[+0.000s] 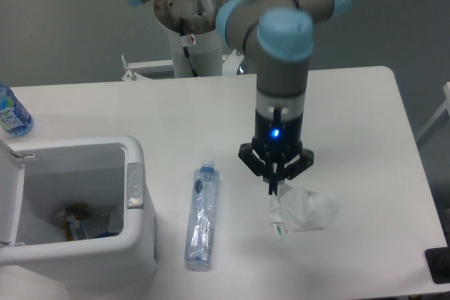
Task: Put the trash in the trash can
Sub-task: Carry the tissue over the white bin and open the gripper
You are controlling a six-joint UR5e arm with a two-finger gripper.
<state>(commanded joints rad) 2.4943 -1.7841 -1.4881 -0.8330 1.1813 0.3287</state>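
Gripper (pixel 275 186) sits right of frame centre, pointing down at a tilt, a blue light lit on the wrist above it. Fingers pinched together on the top edge of the wrapper (pixel 301 210) — the crumpled translucent-white piece hangs from the fingertips and spreads to the lower right of them. Whether its lower part touches the table (pixel 351 124) cannot be told from this view.

Flattened bottle (pixel 201 216) lies on the table at lower centre, long axis nearly vertical in the frame, bluish cap at the upper end. It is left of the gripper and apart from it, and just right of the bin (pixel 77 209).

Bin fills the lower left — white, boxy, thick rim, grey latch tab (pixel 134 185) on its right rim. Lid (pixel 8 194) stands open at the far left edge of the frame. Some crumpled packaging (pixel 83 224) shows at the bottom inside.

Water bottle (pixel 12 112) with blue label stands at the left edge of the table, above the bin, well apart from the gripper.

Arm base (pixel 191 12) is at upper centre, behind the table's far edge.
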